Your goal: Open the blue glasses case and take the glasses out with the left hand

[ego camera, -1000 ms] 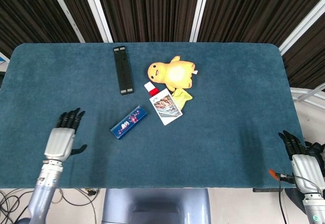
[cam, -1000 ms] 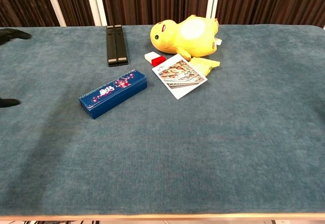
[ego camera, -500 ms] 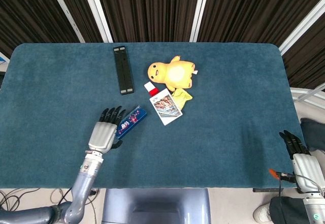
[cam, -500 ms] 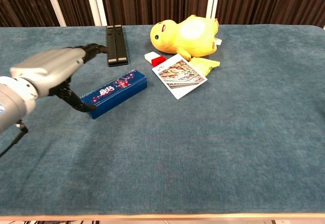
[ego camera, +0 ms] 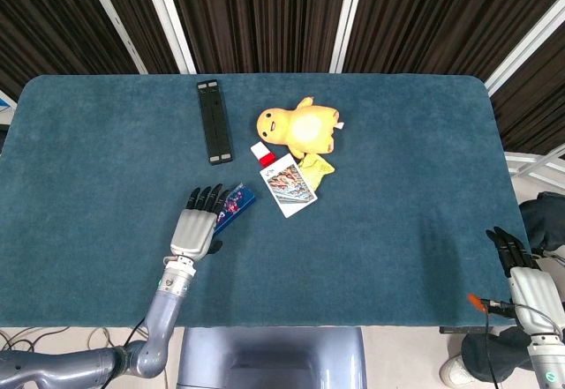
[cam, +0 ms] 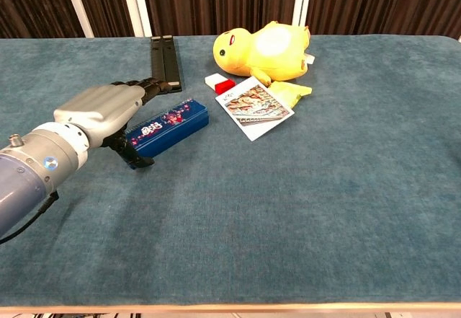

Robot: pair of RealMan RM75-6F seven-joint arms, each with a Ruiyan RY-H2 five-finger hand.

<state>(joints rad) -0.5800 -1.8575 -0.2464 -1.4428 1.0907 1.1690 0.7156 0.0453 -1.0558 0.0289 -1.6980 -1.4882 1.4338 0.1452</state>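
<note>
From above, in the head view, the left hand [ego camera: 196,227] with its grey back and black fingers [ego camera: 205,198] sits over the near end of the long blue glasses case with small red and white pictures on it [ego camera: 235,202]. More than half of the case sticks out to the right of the hand. The fingers are stretched out straight and lie close side by side. I cannot tell from up here if they press on the case or float just over it. The case looks closed, and no glasses can be seen, so the job has hardly started. Opening the lid and lifting the glasses out are both left to do. Far off at the other side, the right hand [ego camera: 521,270] waits by the edge of the dark teal fuzzy tabletop [ego camera: 397,186], fingers straight, holding nothing.

Lower down, in the chest view, the left hand [cam: 108,112] reaches over the near end of the blue case [cam: 169,123]. The thumb [cam: 137,158] hangs down in front of the case's near side, and the fingers [cam: 144,87] stretch above its top. The hand is open around the case but does not squeeze it yet, as far as I can see. The lid lies flat and shut. The right hand does not show here.
</note>
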